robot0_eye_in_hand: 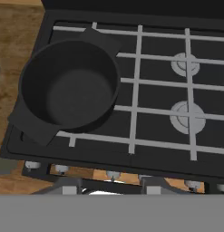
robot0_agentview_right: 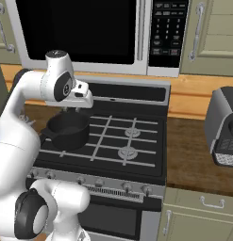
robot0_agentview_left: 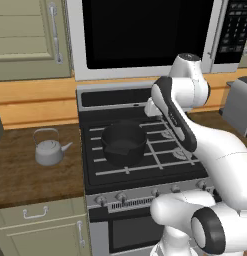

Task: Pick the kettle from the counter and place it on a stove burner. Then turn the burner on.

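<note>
The kettle [robot0_agentview_left: 49,148] sits untouched on the counter [robot0_agentview_left: 25,175] just left of the stove [robot0_agentview_left: 140,150], well apart from the arm. A black pot [robot0_eye_in_hand: 70,88] takes the stove's left burners, so the right burners [robot0_eye_in_hand: 186,111] look free. The jaws hang above the stove; I cannot tell how far open they are

The left half of the stove [robot0_agentview_left: 145,172] is taken up by a black pot [robot0_agentview_left: 123,144], which is set over the left burners. The two right burners [robot0_agentview_right: 128,152] are left bare, with open grate around them. The kettle [robot0_agentview_left: 49,147] is stood alone on the tabletop [robot0_agentview_left: 25,175] left of the stove, well apart from the pot, with bare wood on all sides. Room above the back of the stove is limited by the microwave [robot0_agentview_right: 85,33]. A coffee machine is stood on the tabletop to the right.
</note>
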Available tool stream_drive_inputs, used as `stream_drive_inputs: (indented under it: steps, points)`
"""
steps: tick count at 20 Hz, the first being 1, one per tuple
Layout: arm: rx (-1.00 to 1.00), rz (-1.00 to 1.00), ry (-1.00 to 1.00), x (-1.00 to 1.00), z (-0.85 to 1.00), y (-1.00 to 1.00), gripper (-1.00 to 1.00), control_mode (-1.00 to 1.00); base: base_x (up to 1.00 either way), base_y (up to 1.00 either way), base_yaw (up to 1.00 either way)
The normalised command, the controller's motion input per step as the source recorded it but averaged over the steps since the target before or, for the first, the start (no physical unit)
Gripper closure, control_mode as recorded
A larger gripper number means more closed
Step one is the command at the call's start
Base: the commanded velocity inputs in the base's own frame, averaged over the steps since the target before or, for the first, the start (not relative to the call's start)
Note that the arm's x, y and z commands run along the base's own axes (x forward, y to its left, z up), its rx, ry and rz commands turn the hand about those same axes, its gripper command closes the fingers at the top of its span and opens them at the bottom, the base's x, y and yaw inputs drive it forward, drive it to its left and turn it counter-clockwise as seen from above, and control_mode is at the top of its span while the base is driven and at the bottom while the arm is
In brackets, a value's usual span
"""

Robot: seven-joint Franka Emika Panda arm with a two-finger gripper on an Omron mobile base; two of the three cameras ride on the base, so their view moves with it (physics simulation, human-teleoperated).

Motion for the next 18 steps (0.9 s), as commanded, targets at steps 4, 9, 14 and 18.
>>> stream_drive_inputs:
  steps: [4,9,14,18]
  points:
    - [0.00,0.00,0.00,-0.01,0.07,0.19,-1.00,-1.00,0.00,0.00,0.00]
    - [0.00,0.12,-0.05,-0.47,0.01,0.85,-1.00,-1.00,0.00,0.00,0.00]
    - [0.00,0.21,0.00,-0.16,0.00,0.88,-1.00,-1.00,0.00,0.00,0.00]
    - [0.00,0.21,0.00,0.05,0.00,0.81,-1.00,-1.00,0.00,0.00,0.00]
